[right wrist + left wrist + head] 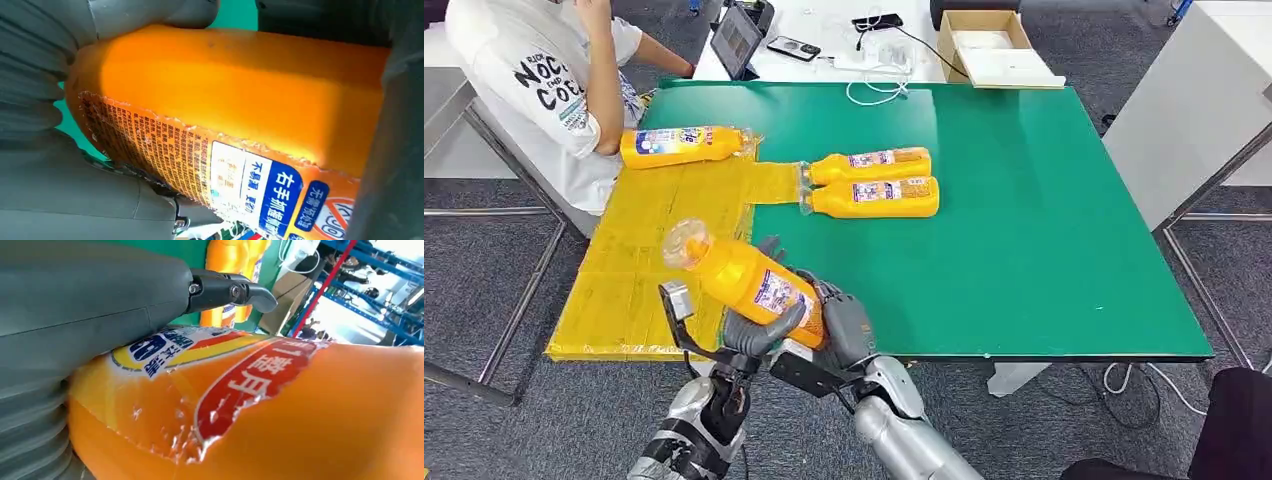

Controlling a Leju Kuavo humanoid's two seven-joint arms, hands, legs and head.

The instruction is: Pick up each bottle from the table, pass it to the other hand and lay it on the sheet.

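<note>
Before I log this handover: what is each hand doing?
Left hand: holds the orange bottle.
Right hand: holds the same bottle.

Yellow sheet (pixel 654 240) bare near edge — one bottle (pixel 684 146) lying at far end, person's arm (pixel 604 90) beside it

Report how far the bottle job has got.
Done: one orange plastic bottle lies on the yellow sheet. In hand: another orange bottle held by both the left hand and right hand, mid-handover. Left: two orange bottles with bodies on the green table.
</note>
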